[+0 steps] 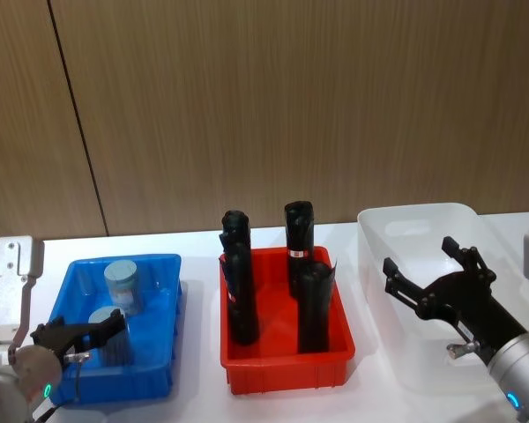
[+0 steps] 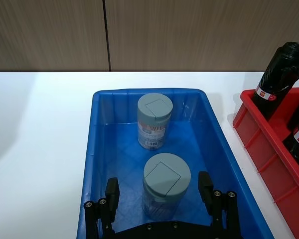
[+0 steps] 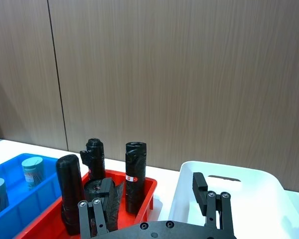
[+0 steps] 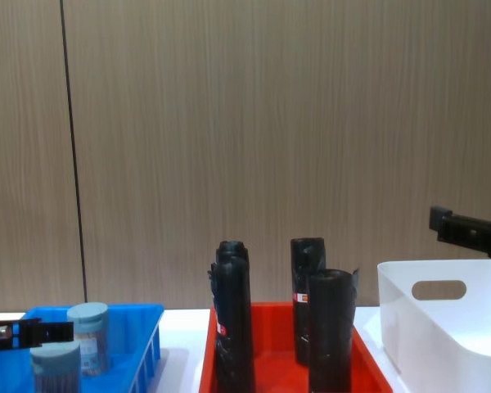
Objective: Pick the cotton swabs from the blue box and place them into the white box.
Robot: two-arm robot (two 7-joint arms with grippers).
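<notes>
Two cotton swabs tubs with grey-blue lids stand in the blue box (image 1: 150,259) at the table's left. The far tub (image 1: 121,284) (image 2: 154,121) is upright near the back wall. My left gripper (image 1: 79,339) (image 2: 158,191) is open, its fingers on either side of the near tub (image 1: 104,317) (image 2: 166,181) with a gap on both sides. At the right, the white box (image 1: 414,211) (image 3: 229,172) holds nothing I can see. Above it my right gripper (image 1: 428,269) (image 3: 152,199) hovers open with nothing between its fingers.
A red bin (image 1: 282,370) sits between the two boxes with several tall black cylinders (image 1: 298,233) standing in it, rising well above its rim. A wooden wall (image 1: 264,106) closes the back. The table (image 1: 198,264) shows white between the boxes.
</notes>
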